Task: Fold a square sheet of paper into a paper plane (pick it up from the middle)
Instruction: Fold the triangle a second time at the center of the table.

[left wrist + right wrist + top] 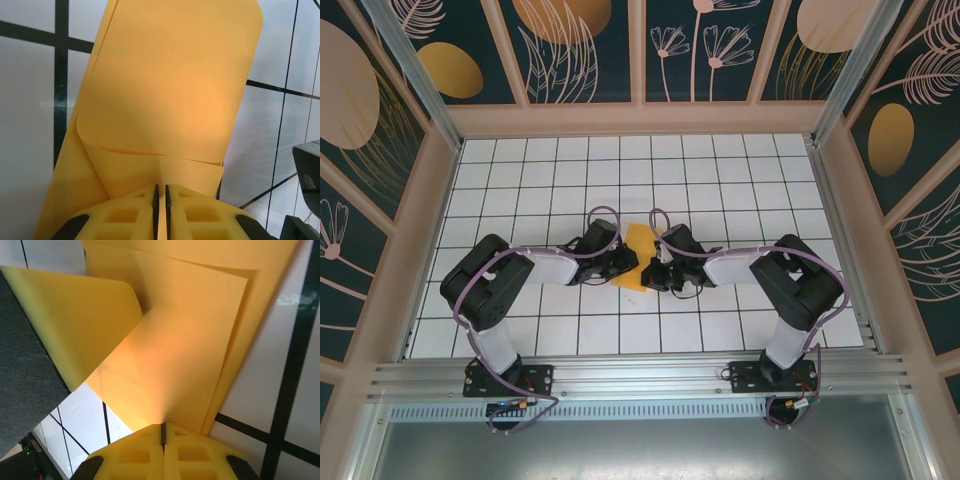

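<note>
Sheet of paper (638,252) sits between the two pincers, over the middle of the white tiled surface (720,170). Orange-yellow, partly folded, no longer a flat square: layers overlap.

Left pincer (624,268) is at the paper's left lower edge, right pincer (657,272) at its right lower edge. Both point inward, tips close to each other with the paper wedged in between.

Left wrist view: left pincer (161,192) is slightly open at the paper (170,90), with just a thin slit between the yellow fingers (125,215) and a paper edge running into it. The paper rises away from the tips as a tall panel with a rounded far corner. A second layer is folded across just above the fingers. The dark body of the other arm (306,170) sits at the paper's right.

Right wrist view: right pincer (163,430) is fully closed, fingers (195,455) touching, and the paper (185,340) comes straight out of the seam, so it is pinching the sheet. Two stacked layers fan out from the tips. A yellow finger of the other pincer is at the paper's left, with its dark grey pad (22,370).

Can't tell whether the paper's low edge touches the surface.
</note>
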`<act>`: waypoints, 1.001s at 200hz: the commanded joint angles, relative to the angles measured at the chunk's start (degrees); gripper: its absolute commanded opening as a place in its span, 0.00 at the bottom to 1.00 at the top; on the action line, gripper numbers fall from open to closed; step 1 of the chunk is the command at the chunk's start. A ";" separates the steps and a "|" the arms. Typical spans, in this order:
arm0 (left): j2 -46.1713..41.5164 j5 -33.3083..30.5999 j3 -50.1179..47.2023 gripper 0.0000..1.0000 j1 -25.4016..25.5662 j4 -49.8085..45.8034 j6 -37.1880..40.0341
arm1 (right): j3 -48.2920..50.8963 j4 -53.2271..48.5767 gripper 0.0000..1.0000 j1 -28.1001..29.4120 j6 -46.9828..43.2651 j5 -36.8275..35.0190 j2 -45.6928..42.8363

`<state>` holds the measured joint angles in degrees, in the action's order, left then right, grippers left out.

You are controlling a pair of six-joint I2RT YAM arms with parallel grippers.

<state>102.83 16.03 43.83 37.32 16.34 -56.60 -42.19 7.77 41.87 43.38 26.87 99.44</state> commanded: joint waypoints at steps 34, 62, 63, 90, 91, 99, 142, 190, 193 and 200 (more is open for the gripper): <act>2.46 -3.55 -0.42 0.16 -5.84 0.81 3.42 | 1.63 -6.44 0.00 -0.12 -1.11 -2.44 2.78; 2.55 -4.02 0.48 0.17 -6.51 -0.36 4.24 | 1.49 -6.71 0.00 -0.12 -1.01 -2.53 2.68; 2.60 -4.00 0.51 0.17 -6.54 -0.39 4.32 | 1.45 -6.76 0.00 -0.12 -1.01 -2.53 2.68; 3.25 -5.14 1.50 0.17 -7.12 -1.96 4.96 | 1.02 -7.06 0.00 -0.12 -1.19 -2.35 2.68; 3.25 -5.18 1.55 0.17 -7.15 -1.99 4.94 | 1.00 -7.06 0.00 -0.12 -1.19 -2.31 2.69; 3.43 -5.46 1.70 0.17 -7.43 -2.21 4.97 | 0.90 -7.22 0.00 -0.12 -1.32 -2.20 2.65; 3.48 -7.86 4.34 0.18 -8.47 -6.41 6.57 | 0.67 -7.68 0.00 -0.08 -1.52 -2.18 2.32; 3.99 -7.94 8.68 0.21 -9.72 -10.51 8.75 | 0.04 -7.77 0.00 -0.01 -1.82 -1.91 1.95; 3.92 -7.82 9.05 0.21 -9.75 -10.80 8.84 | -0.05 -7.84 0.00 0.03 -1.93 -1.90 1.97; 3.41 -7.30 9.62 0.21 -9.72 -11.35 9.00 | -0.37 -8.01 0.00 0.06 -1.98 -2.00 1.97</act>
<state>105.60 11.11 50.92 28.05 10.07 -50.33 -42.74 7.25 41.87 43.07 26.83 99.61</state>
